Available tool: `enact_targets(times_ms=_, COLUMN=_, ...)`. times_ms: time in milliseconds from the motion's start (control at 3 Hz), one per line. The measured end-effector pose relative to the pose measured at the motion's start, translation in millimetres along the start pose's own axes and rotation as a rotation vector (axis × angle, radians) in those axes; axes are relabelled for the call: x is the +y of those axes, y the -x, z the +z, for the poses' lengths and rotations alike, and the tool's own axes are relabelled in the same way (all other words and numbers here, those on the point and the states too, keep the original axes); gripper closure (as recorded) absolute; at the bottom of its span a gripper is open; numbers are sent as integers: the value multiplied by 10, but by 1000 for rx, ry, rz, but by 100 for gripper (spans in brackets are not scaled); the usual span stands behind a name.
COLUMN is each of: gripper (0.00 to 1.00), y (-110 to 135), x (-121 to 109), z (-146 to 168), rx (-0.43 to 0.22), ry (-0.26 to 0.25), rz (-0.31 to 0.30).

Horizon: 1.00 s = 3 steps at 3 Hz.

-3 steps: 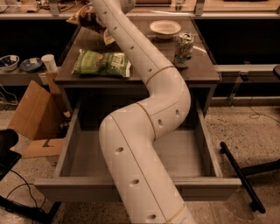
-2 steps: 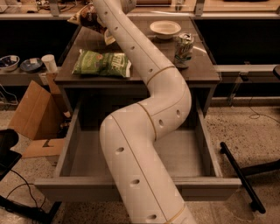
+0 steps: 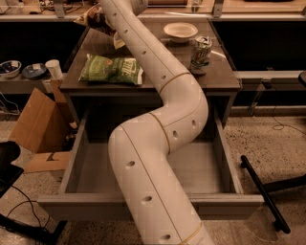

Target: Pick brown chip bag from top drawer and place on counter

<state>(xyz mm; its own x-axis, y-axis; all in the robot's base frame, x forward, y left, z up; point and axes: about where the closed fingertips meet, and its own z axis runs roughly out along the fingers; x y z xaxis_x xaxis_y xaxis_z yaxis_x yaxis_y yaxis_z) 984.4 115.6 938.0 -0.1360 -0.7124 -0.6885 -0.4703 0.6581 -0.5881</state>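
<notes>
Reaching up from the bottom edge, the white robot arm (image 3: 158,158) bends over the open top drawer (image 3: 221,158) and stretches across the counter (image 3: 217,74) toward its far left corner. The gripper (image 3: 107,7) sits at the end of that arm, right at the upper border of the view and largely hidden behind the last arm link. Whether it is apart, together or clamped on something cannot be told.

The brown chip bag (image 3: 93,18) is at that same far left corner of the counter, just beside the gripper and a little below it. It is partly covered by the arm, with a pale end poking out lower down against the arm's left side. Whether it rests on the counter or hangs just above it is unclear.

A green chip bag (image 3: 111,70) lies flat on the counter's near left part, apart from the brown one. A pale bowl (image 3: 180,31) and a drink can (image 3: 201,54) stand on the right half. The visible part of the drawer floor is bare grey. A cardboard box (image 3: 36,123) leans on the floor to the left.
</notes>
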Motion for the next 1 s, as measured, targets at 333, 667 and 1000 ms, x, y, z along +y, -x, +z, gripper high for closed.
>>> enact_targets(times_ms=333, gripper=12, y=0, x=0, z=0, rx=0, ry=0, rz=0)
enact_targets(times_ms=667, gripper=0, y=0, x=0, z=0, rx=0, ry=0, rz=0)
enact_targets(times_ms=1000, gripper=0, y=0, x=1, z=1, rx=0, ry=0, rz=0)
